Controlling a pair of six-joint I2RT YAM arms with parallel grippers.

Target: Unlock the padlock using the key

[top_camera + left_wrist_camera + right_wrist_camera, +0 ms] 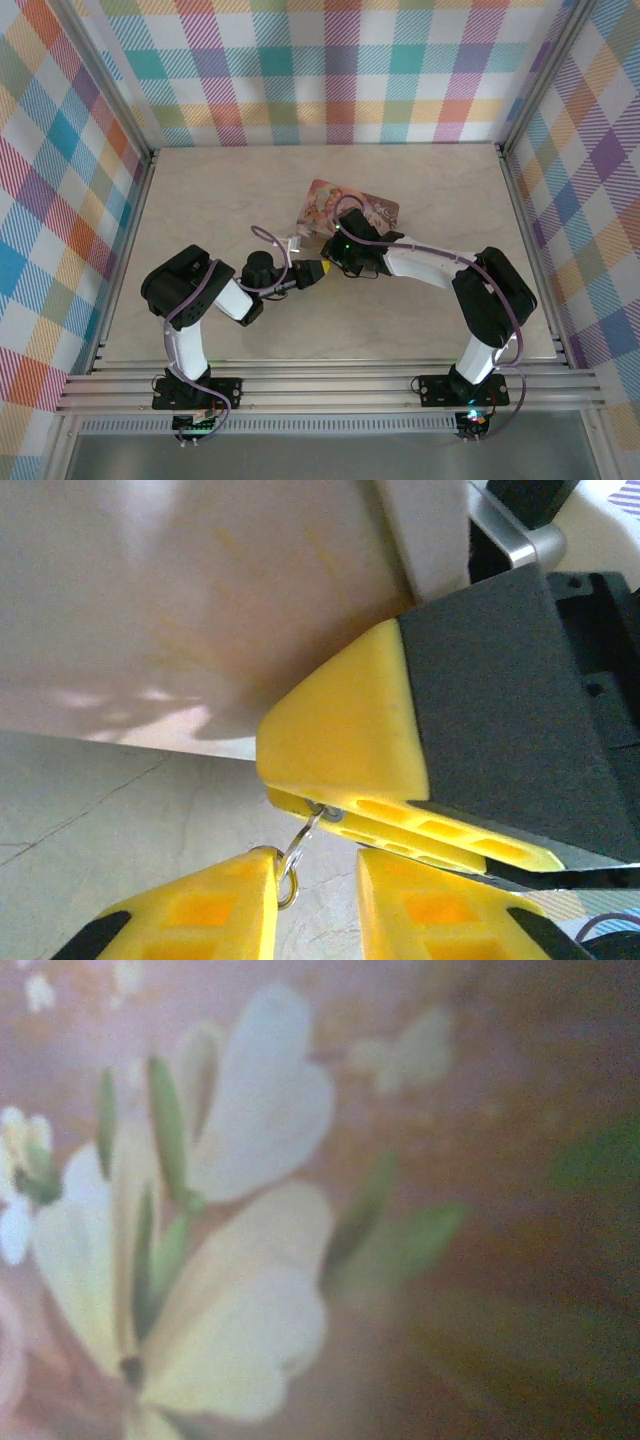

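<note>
In the left wrist view my right gripper [272, 788] comes in from the right with its yellow fingers pressed together on the key [314, 828], a thin grey metal sliver. A small wire ring [287, 885] hangs from the key and rests against the inner edge of one of my left fingers [200, 910]. My left gripper [318, 872] stands open just below, with nothing gripped. From above, both grippers [314, 270] meet tip to tip at the near-left corner of the pink pictured tin box [365, 208]. The padlock is hidden.
The right wrist view is a blurred close-up of the flower picture [230, 1260] on the tin's lid. The tin's pale pinkish side [180, 600] rises behind the fingers. Checked walls and metal rails [330, 385] bound the pale stone-look table [200, 200].
</note>
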